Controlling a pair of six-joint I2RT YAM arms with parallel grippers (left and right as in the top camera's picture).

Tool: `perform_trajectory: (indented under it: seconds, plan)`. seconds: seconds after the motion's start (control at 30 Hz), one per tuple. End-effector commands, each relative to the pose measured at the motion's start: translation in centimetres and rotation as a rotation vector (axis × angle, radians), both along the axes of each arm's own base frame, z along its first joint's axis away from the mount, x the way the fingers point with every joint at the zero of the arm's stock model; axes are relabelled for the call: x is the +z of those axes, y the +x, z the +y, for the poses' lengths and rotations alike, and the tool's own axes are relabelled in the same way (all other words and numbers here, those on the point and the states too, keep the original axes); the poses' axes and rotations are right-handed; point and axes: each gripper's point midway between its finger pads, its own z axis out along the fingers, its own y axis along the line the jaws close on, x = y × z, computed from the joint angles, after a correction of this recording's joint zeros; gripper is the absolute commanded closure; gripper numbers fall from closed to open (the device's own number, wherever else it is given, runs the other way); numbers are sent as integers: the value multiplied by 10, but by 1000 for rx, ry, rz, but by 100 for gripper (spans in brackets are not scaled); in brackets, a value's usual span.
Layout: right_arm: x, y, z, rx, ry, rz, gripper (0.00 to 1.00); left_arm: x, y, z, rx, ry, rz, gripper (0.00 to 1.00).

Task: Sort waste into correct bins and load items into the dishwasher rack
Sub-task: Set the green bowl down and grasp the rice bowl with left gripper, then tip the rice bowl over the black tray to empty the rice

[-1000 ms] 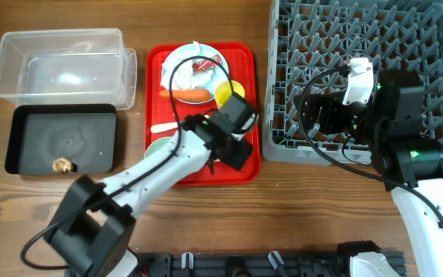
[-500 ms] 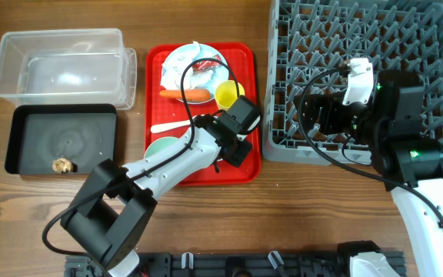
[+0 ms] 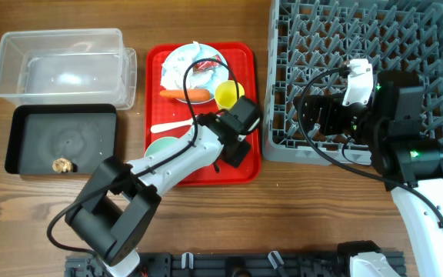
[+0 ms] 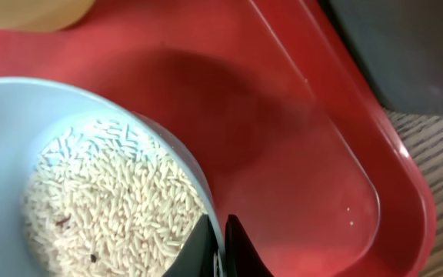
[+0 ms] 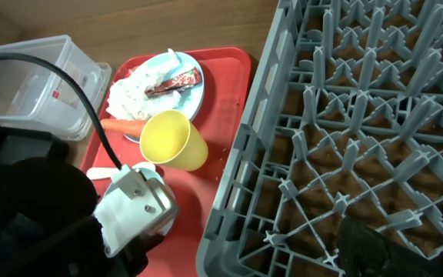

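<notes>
In the left wrist view, my left gripper (image 4: pixel 221 245) is shut on the rim of the pale blue bowl (image 4: pixel 21 115), one finger inside and one outside. Loose white rice (image 4: pixel 106 204) fills the bowl, which sits on the red tray (image 4: pixel 298 138). From overhead, the left gripper (image 3: pixel 233 148) partly covers that bowl at the tray's front left. The white spoon (image 3: pixel 168 127), carrot (image 3: pixel 189 95), yellow cup (image 3: pixel 227 95) and blue plate (image 3: pixel 194 65) with napkin and red wrapper (image 3: pixel 204 66) share the tray. My right gripper (image 3: pixel 315 115) hangs open and empty over the grey rack (image 3: pixel 360 46).
A clear tub (image 3: pixel 64 65) stands at the back left. In front of it lies the black tray (image 3: pixel 61 138), with a small brown lump (image 3: pixel 64 165) near the middle of its front edge. The rack's left wall (image 5: pixel 244 177) stands close to the red tray's right edge.
My left gripper has closed on the blue bowl's rim. The left arm shifted slightly over the tray. The right arm has not moved.
</notes>
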Motion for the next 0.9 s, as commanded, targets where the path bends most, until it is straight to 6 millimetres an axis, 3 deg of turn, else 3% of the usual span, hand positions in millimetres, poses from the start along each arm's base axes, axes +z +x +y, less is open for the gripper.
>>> perform_trajectory:
  seconds: [0.0, 0.2, 0.37, 0.47, 0.57, 0.63, 0.87]
  plan:
    - [6, 4, -2, -11, -2, -14, 0, 35, 10, -14, 46, -65, -19, 96]
    - [6, 4, -2, -11, -2, -14, 0, 120, 18, -17, 115, -199, -126, 96]
    - [6, 4, -2, -11, -2, -14, 0, 158, 19, 27, 257, -279, -118, 96]
    - [6, 4, -2, -11, -2, -14, 0, 166, 26, 75, 384, -295, -81, 96]
    - [6, 4, -2, -11, -2, -14, 0, 158, 35, 144, 542, -246, -39, 96]
    - [6, 4, -2, -11, -2, -14, 0, 153, 40, 180, 596, -291, -7, 96]
    - [6, 4, -2, -11, -2, -14, 0, 157, 46, 266, 691, -639, 5, 96]
